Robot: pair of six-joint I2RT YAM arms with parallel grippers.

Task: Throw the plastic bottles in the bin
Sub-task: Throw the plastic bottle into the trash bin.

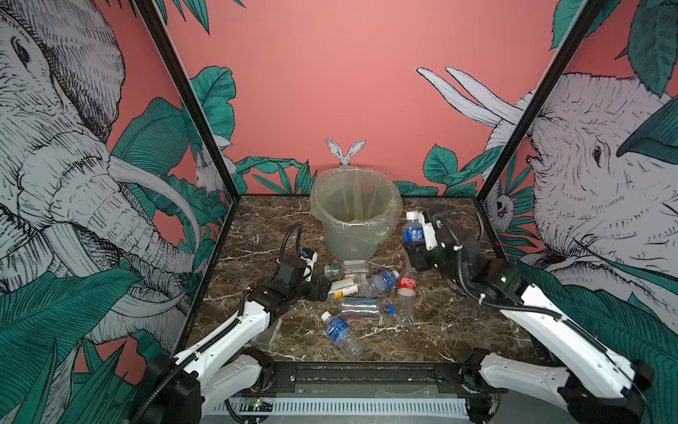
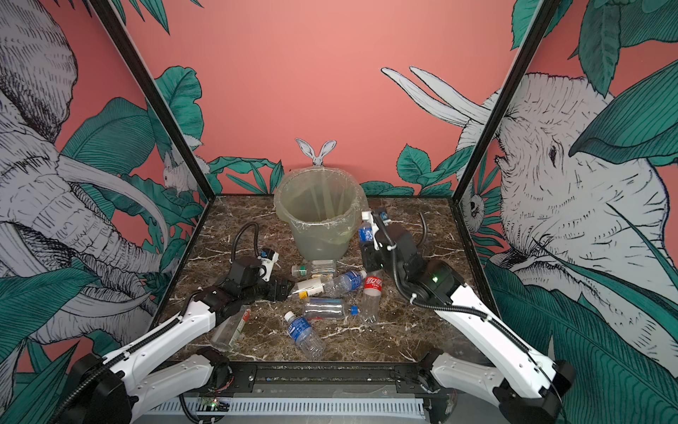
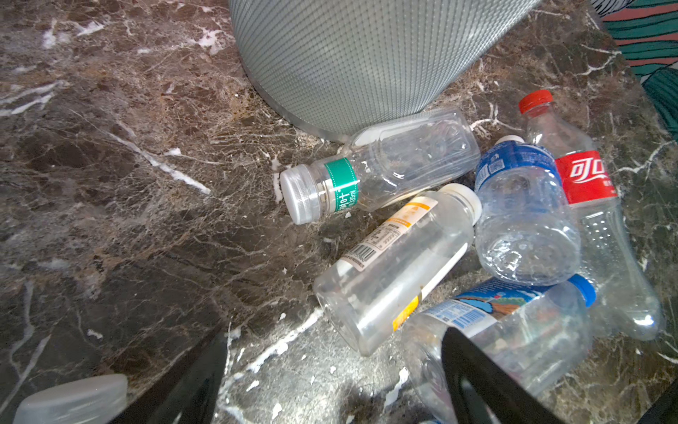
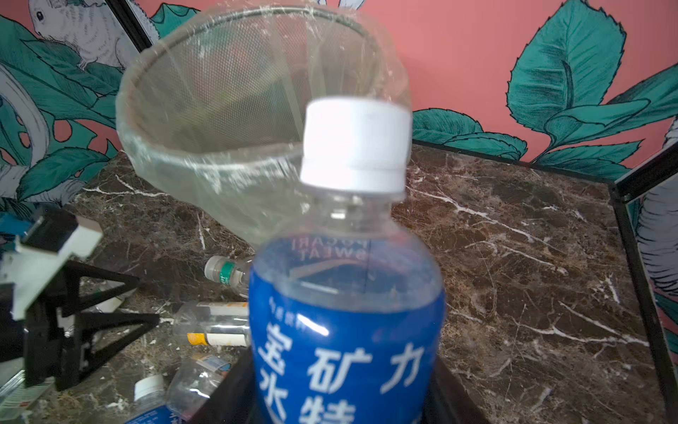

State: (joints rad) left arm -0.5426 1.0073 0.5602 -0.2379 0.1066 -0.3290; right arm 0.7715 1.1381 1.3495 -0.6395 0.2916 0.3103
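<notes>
- We see the bin (image 1: 354,213) at the table's (image 1: 451,330) far edge.
- Our right gripper (image 1: 414,246) grips a blue bottle (image 1: 413,231) upright, just beside the rim.
- Our left gripper (image 1: 323,288), spread wide and empty, sits low beside the bottle pile (image 1: 367,290).

The dark marble table (image 1: 433,330) carries the bin (image 1: 354,227) and scattered plastic bottles (image 1: 361,284).

Dark brown marble-pattern bench (image 1: 440,330) w/ white veins. Coral-pink back wall (image 1: 330,73), printed green leaves, rabbit ears (image 1: 345,148). Side panels: b/w elephant drawings (image 1: 55,147). Black frame posts (image 1: 183,95).
</notes>
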